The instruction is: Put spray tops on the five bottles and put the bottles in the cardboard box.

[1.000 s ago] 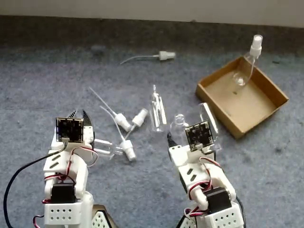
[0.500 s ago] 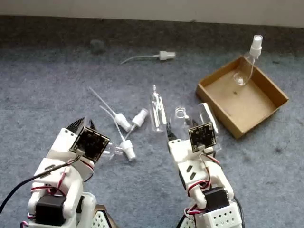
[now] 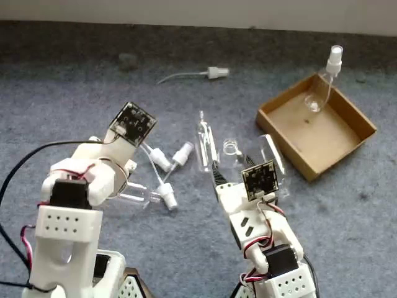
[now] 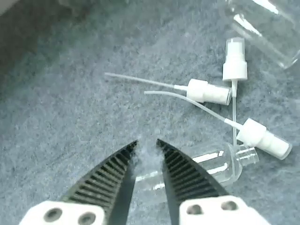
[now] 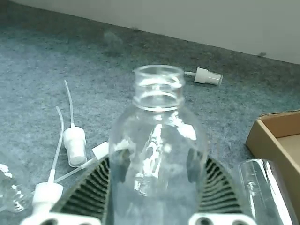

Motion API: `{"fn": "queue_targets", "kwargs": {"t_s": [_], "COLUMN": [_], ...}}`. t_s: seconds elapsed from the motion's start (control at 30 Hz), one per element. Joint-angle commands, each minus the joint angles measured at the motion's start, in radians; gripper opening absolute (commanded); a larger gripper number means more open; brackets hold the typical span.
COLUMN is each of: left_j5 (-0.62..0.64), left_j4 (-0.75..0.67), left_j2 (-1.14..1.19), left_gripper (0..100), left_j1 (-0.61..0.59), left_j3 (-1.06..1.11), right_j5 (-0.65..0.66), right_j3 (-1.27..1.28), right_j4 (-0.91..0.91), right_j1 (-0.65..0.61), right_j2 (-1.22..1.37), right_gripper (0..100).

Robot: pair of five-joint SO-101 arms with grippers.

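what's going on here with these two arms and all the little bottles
Two robot arms are partway through capping clear bottles and boxing them. The right tool holds an uncapped bottle by its body. The left tool hovers open over another bottle, which lies on the carpet beside three loose spray tops. One capped bottle is already in the cardboard box.

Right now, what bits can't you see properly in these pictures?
- High view: the right arm covers most of the held bottle.
- Right wrist view: the picture's edge cuts off a second bottle.
- Left wrist view: the left gripper hides part of the lying bottle.
- High view: the capped bottle at the cardboard box is see-through and small; whether it stands or leans is unclear.
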Motion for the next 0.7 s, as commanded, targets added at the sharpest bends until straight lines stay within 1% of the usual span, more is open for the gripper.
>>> {"fn": "queue_targets", "kwargs": {"t_s": [0.0, 0.13, 0.23, 0.37, 0.43, 0.67], "left_j5": [-0.008, -0.008, -0.008, -0.008, -0.008, -0.008], "left_j4": [0.012, 0.072, 0.118, 0.15, 0.161, 0.167], "left_j2": [0.174, 0.343, 0.452, 0.587, 0.662, 0.924], "left_gripper": [1, 1, 1, 1, 1, 1], "left_j1": [0.074, 0.186, 0.232, 0.243, 0.245, 0.246], "left_j3": [-0.107, -0.211, -0.315, -0.446, -0.503, -0.688], "right_j5": [-0.009, -0.005, -0.005, -0.003, -0.003, -0.003], "right_j3": [0.151, 0.151, 0.154, 0.153, 0.151, 0.151], "right_j4": [-0.03, -0.028, -0.027, -0.025, 0.005, 0.059], "right_j1": [-0.016, -0.015, -0.015, -0.013, -0.013, -0.013], "right_j2": [-0.018, -0.016, -0.018, -0.01, -0.013, -0.018], "right_gripper": [10.3, 10.3, 10.3, 10.3, 10.3, 10.3]}}
